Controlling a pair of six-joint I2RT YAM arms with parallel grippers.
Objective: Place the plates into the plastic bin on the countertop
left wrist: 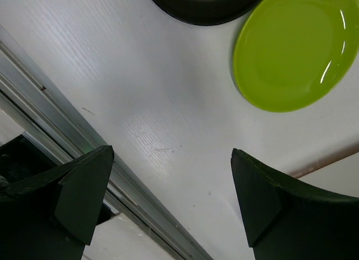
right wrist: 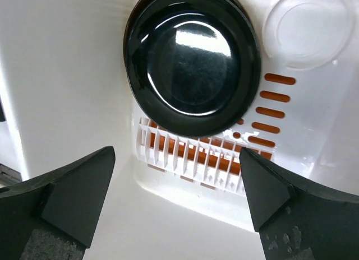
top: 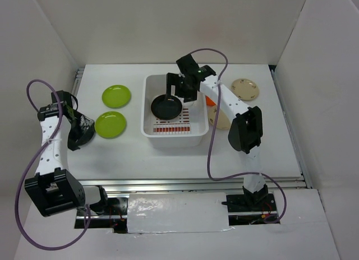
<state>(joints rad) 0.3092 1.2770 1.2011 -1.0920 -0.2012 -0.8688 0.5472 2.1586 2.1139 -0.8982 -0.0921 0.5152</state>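
Plainly, you are handling small, stiff, shallow plates that look light, and the glossy ones will likely be slippery. Each lies flat, so I judge the raised rim the only place to pinch, with one finger slid under the lip and one on top.

At your left, the left gripper [left wrist: 171, 159] hangs over bare countertop [left wrist: 168, 92], its jaws spread wide with nothing between them. Just beyond it lies the loose black plate [left wrist: 207, 5]. Beside that is the near lime green plate [left wrist: 291, 52]; I cannot tell whether their rims touch or only come close. The far lime green plate [top: 116, 96] sits apart behind it, which makes two green.

In the middle stands the plastic bin [top: 174, 140]. The black plate in the bin [right wrist: 190, 61] lies flat on the slotted, red-marked base, left of centre. The right gripper [right wrist: 176, 159] is poised above it, jaws wide and empty. That makes two black, one in and one out.

Right of the bin, a cream plate [top: 220, 121] lies partly hidden under the right arm, and a speckled tan plate [top: 245, 89] sits farther back. A sliver of orange shows by the arm, but you cannot tell what it is.

You can count six plates for certain: one in the bin and five on the countertop.
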